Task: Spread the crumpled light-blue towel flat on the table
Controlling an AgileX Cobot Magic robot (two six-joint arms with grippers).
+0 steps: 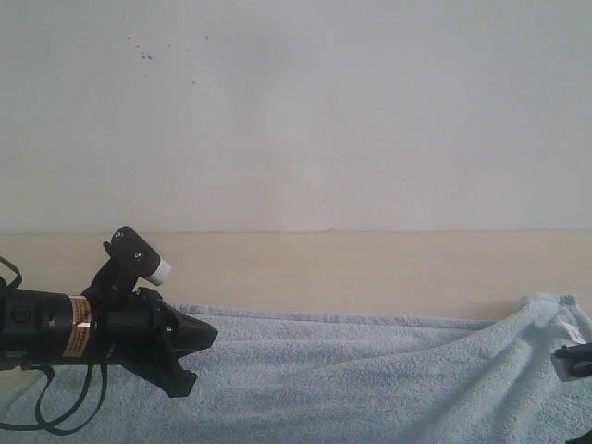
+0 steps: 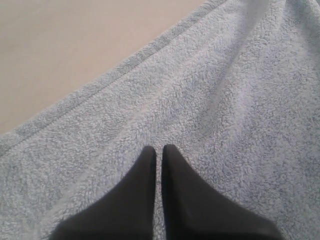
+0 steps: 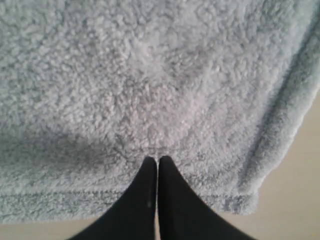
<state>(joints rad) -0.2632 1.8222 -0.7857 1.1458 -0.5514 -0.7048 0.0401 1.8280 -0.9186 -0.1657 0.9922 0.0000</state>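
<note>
Exterior view: one towel (image 1: 370, 370) lies across one table (image 1: 370, 273), with one wall (image 1: 296, 111) behind.
Towel: a single pale-blue, fluffy cloth with a hem (image 2: 100, 85) along its edge.
Towel lie: low on the table with long soft folds near the left jaws; toward the right jaws it rises into a raised fold.
Left gripper (image 2: 159, 150): one of two grippers, with two black fingers (image 2: 135, 200).
Left jaws: closed to a thin slit, with nothing between them and nothing held.
Towel at the left jaws: it spreads beneath and ahead of the tips. The tips do not touch the pile.
Hem at the left jaws: it runs slantwise off to one side of the tips, well apart from them, with bare table beyond it.
Right gripper (image 3: 158, 160): the second gripper, also with two black fingers.
Right jaws: closed, tips together.
Towel at the right jaws: the tips are above the cloth, clear of it, where small creases gather. No cloth is caught between them.
Corner (image 3: 245, 202): one towel corner sits near the right tips, off to one side and slightly behind them. The hem runs behind the tips and on past that side, with bare table outside it.
Wall marks: a few dark specks (image 1: 145, 54), far above the left jaws.
</note>
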